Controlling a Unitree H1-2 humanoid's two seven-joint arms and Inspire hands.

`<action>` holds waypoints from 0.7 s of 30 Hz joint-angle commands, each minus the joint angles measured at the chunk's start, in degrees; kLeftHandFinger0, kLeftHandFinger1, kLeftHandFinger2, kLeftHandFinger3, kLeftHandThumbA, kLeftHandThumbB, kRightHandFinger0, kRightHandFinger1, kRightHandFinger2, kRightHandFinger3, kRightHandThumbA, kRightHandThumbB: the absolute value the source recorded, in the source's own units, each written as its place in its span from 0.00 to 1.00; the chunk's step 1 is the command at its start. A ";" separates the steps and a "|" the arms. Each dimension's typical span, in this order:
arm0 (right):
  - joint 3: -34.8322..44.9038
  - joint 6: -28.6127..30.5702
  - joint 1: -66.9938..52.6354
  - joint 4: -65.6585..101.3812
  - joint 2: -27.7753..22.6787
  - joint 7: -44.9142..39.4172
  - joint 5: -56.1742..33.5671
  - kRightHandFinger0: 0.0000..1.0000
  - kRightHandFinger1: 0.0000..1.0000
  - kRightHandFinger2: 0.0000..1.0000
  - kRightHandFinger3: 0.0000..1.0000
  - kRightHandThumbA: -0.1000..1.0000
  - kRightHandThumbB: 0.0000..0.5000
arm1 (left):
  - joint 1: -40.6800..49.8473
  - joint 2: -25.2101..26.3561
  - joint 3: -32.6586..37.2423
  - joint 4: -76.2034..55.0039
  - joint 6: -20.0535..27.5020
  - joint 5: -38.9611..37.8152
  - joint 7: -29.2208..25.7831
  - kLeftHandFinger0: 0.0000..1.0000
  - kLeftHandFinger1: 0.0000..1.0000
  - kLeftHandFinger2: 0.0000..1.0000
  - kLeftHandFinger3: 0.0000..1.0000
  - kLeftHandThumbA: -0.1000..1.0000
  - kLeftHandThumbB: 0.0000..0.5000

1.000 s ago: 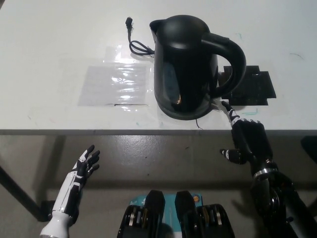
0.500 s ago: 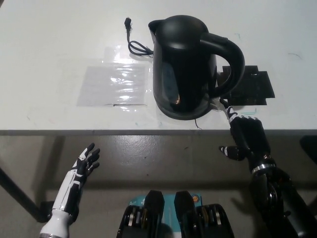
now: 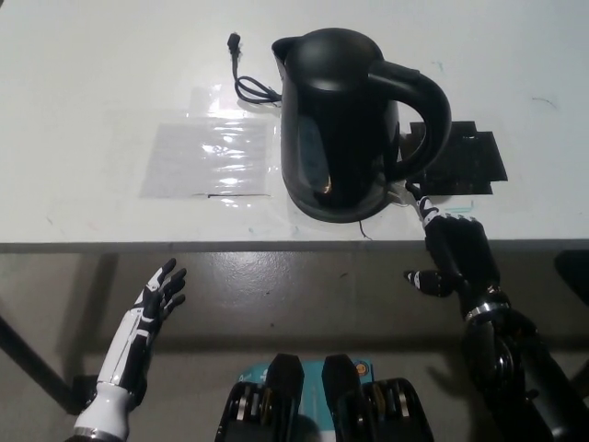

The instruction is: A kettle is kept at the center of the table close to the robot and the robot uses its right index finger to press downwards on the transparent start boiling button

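Black plastic made up nearly all of what we had before us: one kettle [image 3: 342, 115] stood on the white desk [image 3: 92, 83], close to its near edge and about midway across, its handle [image 3: 425, 103] turned to our right. Our right hand [image 3: 451, 253] sat at the desk edge just beside the kettle's base, with the index finger [image 3: 421, 204] stretched out toward the foot of the handle and the remaining fingers curled in, clamped on nothing. We judged the step to be the final approach to the start boiling button [image 3: 401, 193], which we could barely make out as a pale spot below the handle; whether the fingertip already touched it, we could not tell. The next move, as we read it, called for a short, straight push downward with that fingertip, kept steady so the kettle would not slide. Our left hand [image 3: 156, 299] rested below the desk edge at the lower left, fingers spread and holding nothing.

We counted one power cord with plug [image 3: 245, 74], one clear plastic sheet [image 3: 210, 155] and one black mat [image 3: 460, 158].
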State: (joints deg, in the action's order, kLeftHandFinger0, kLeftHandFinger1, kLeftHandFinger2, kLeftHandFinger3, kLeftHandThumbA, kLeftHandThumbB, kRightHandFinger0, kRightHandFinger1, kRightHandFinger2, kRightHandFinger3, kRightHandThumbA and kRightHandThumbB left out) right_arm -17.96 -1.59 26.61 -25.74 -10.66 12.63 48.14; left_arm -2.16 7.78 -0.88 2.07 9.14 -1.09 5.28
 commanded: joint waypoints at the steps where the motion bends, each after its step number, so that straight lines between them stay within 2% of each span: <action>1: -0.35 -0.50 3.32 -0.24 0.05 0.35 -0.49 0.00 0.00 0.00 1.00 1.00 0.36 | -1.02 0.65 -0.05 -1.45 0.36 -0.53 0.65 1.00 1.00 1.00 1.00 1.00 0.43; 9: -0.83 -0.16 3.68 -1.98 0.50 0.11 -0.96 0.00 0.00 0.00 1.00 1.00 0.36 | -0.96 0.74 -0.01 -1.62 0.15 -0.36 0.64 1.00 1.00 1.00 1.00 1.00 0.42; 15: -2.36 -1.15 4.00 -2.51 0.40 -1.16 -0.04 0.00 0.00 0.02 1.00 1.00 0.38 | -0.95 0.79 -0.01 -1.41 0.59 -0.42 0.72 1.00 1.00 1.00 1.00 1.00 0.37; 19: -3.50 -2.70 4.64 -1.97 0.17 -2.84 0.56 0.00 0.00 0.04 1.00 1.00 0.38 | -1.68 0.81 -0.06 -1.46 0.10 -0.18 0.53 1.00 1.00 1.00 1.00 1.00 0.43; 21: -3.98 -3.36 4.52 -1.45 0.22 -3.15 0.84 0.00 0.00 0.04 1.00 1.00 0.40 | -1.63 0.92 -0.04 -1.45 0.35 -0.05 0.56 1.00 1.00 1.00 1.00 1.00 0.42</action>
State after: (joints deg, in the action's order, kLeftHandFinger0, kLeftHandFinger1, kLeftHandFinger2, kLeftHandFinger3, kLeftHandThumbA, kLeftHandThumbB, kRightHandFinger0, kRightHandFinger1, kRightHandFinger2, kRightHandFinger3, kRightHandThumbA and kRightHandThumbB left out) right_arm -20.72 -3.02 27.79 -27.30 -10.67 12.39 48.39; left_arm -2.54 7.81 -0.88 2.07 9.12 -1.10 5.28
